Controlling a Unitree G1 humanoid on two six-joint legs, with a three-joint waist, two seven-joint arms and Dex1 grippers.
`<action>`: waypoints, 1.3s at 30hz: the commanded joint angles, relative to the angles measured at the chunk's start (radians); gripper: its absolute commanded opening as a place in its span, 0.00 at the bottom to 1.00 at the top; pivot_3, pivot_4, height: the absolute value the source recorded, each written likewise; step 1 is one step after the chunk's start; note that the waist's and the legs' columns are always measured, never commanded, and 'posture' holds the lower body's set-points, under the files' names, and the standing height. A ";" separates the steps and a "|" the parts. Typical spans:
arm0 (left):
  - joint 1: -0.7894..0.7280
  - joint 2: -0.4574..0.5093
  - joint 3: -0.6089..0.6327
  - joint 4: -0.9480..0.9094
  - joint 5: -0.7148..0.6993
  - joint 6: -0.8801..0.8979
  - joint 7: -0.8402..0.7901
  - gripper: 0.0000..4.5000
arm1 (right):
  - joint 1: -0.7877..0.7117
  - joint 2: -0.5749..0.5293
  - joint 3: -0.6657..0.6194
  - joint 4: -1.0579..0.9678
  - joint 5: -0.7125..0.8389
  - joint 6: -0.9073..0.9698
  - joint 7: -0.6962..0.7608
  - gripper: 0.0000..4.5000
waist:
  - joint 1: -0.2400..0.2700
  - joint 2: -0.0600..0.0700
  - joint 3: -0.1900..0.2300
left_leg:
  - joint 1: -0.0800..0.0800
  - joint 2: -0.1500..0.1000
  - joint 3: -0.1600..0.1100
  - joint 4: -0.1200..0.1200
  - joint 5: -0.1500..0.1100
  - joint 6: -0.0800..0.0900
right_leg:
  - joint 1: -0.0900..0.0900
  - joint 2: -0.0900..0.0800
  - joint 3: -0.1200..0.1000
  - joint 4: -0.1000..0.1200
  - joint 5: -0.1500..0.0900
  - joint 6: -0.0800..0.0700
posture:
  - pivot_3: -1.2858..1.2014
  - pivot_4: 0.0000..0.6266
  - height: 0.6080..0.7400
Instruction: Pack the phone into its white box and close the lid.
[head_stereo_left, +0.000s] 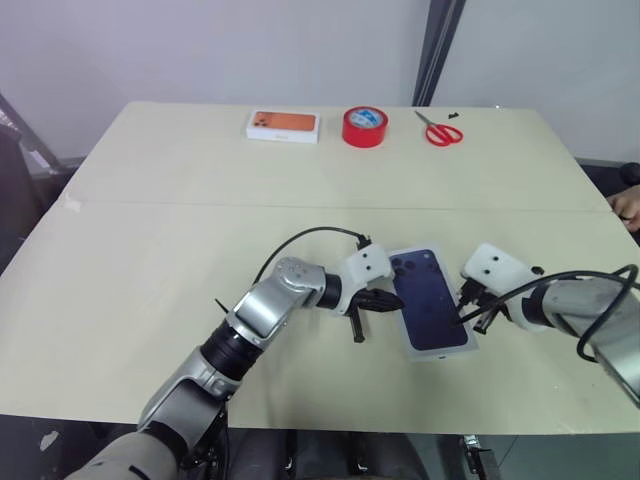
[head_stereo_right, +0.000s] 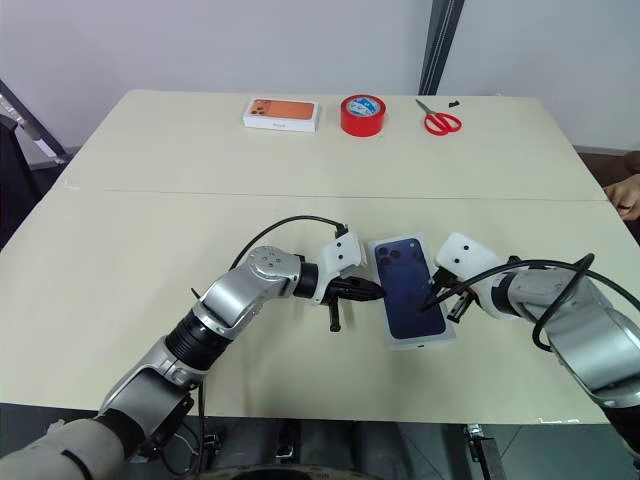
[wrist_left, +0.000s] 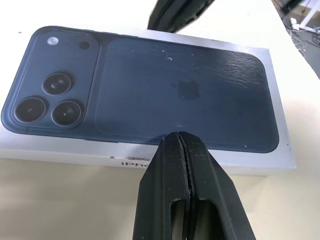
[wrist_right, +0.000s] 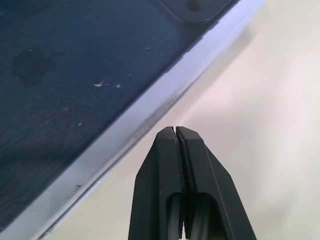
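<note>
The lid (head_stereo_left: 432, 300), white with a dark blue phone back and camera lenses printed on top, lies flat on the table in front of me. My left gripper (head_stereo_left: 392, 299) is shut, and its tips rest against the lid's left long edge (wrist_left: 150, 160). From the other side, my right gripper (head_stereo_left: 463, 318) is also shut, with its tips at the lid's right edge (wrist_right: 150, 115). Neither holds anything. The phone and the white box are hidden under the lid.
At the far edge of the table are a white box printed with an orange phone (head_stereo_left: 283, 125), a red tape roll (head_stereo_left: 365, 127) and red scissors (head_stereo_left: 440, 131). A person's hand (head_stereo_left: 628, 206) rests at the right table edge.
</note>
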 joint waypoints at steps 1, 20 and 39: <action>-0.013 -0.006 0.041 -0.033 -0.017 -0.008 0.012 0.00 | 0.003 -0.018 -0.074 0.000 0.005 -0.028 0.025 0.01 | 0.000 0.000 0.000 | 0.000 0.000 0.000 0.000 0.000 0.000 | 0.000 0.000 0.000 0.000 0.000 0.000 | 0.52 0.24 0.88; -0.038 0.023 -0.036 0.033 0.045 -0.020 -0.006 0.00 | -0.032 0.021 -0.001 0.017 -0.013 -0.051 0.020 0.01 | 0.001 0.000 0.000 | 0.000 -0.001 0.000 0.001 0.000 0.000 | 0.001 0.000 0.000 0.000 0.000 0.000 | 0.52 0.24 0.88; -0.025 -0.039 0.008 0.015 0.024 -0.028 0.008 0.00 | -0.020 0.047 0.017 0.006 -0.015 -0.048 0.025 0.01 | 0.000 0.000 0.000 | 0.001 -0.001 0.000 0.001 0.000 0.000 | 0.001 0.000 0.000 0.001 0.000 0.000 | 0.52 0.24 0.88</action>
